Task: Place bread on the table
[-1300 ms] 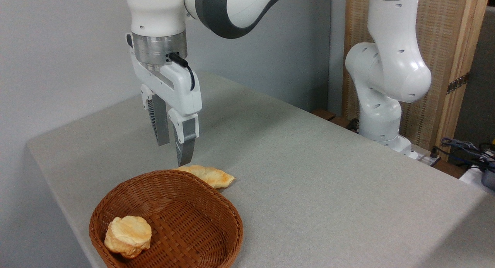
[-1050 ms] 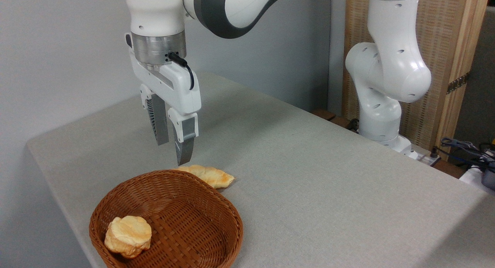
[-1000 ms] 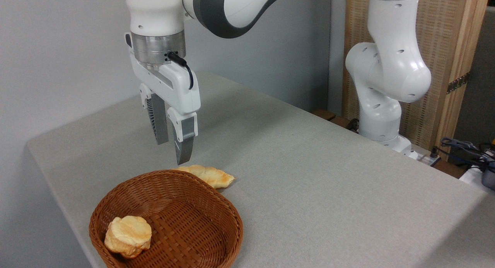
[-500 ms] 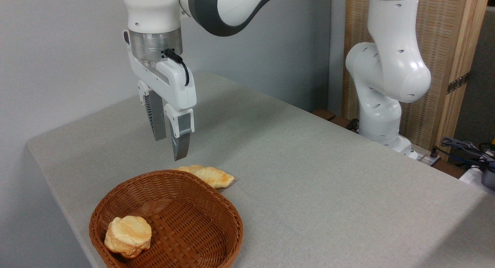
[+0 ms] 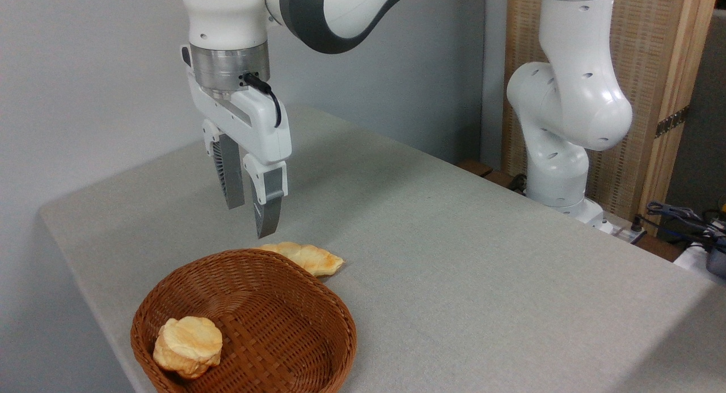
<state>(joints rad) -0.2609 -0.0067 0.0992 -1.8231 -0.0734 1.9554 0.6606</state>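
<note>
One bread point(image 5: 188, 346) sits low in the basket point(image 5: 295, 325), down and left of your gripper point(image 5: 249, 216), which hangs empty, fingers wide open, over the tabletop point(image 5: 454, 257).

The bun point(image 5: 188, 347) is pale gold with orange-brown edges, the basket point(image 5: 295, 302) brown woven wicker, the pastry point(image 5: 309, 258) golden, the table point(image 5: 454, 257) speckled grey-beige, the arm point(image 5: 567, 109) white.
</note>
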